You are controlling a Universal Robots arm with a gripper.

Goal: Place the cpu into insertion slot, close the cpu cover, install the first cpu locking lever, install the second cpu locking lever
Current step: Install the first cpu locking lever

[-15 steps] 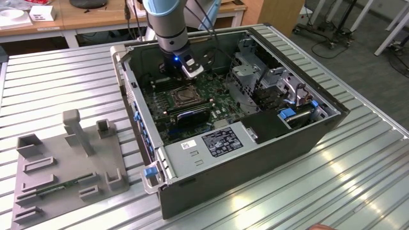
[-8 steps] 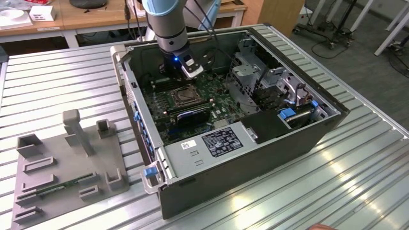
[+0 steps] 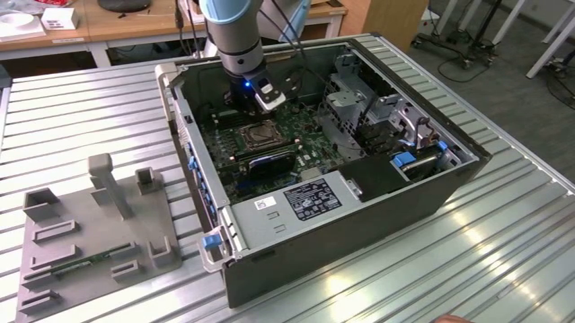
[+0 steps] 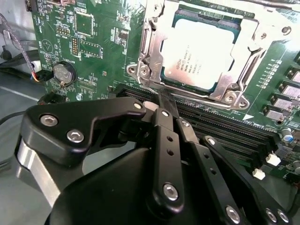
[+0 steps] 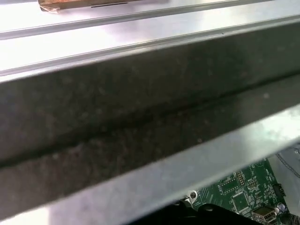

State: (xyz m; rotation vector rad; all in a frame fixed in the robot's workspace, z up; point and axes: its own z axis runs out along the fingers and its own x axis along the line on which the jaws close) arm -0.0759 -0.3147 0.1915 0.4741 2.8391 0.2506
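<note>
The arm reaches down into an open computer case point(image 3: 422, 195) lying on its side on the ribbed metal surface point(image 3: 503, 256). The tool point(image 4: 165, 96) hangs low over the motherboard point(image 4: 93, 51), its black fingers point(image 4: 164, 117) drawn together to a narrow tip with nothing between them.

The tip sits right at the near edge of the socket, just above the memory slots point(image 4: 225, 129), which run directly under the tool. Just ahead of the tip lies the cpu point(image 4: 199, 54), flat in its slot, pale metal top facing up, its edges square with the socket. The cover point(image 4: 150, 44) lies down around it as a silvery frame, the chip showing through its window; from the tool, the frame's slightly longer side runs across rather than away. Whether the levers along the frame are latched, I cannot tell.

In the exterior view the socket point(image 3: 254, 136) sits just below the tool point(image 3: 260, 101), toward the case's open front. Well away from the tool, outside the case, a grey fixture point(image 3: 94, 235) with upright posts rests on the surface.

In the first wrist view, a dark case wall point(image 5: 140, 117) runs across, with a corner of green board point(image 5: 239, 197) beyond it.
</note>
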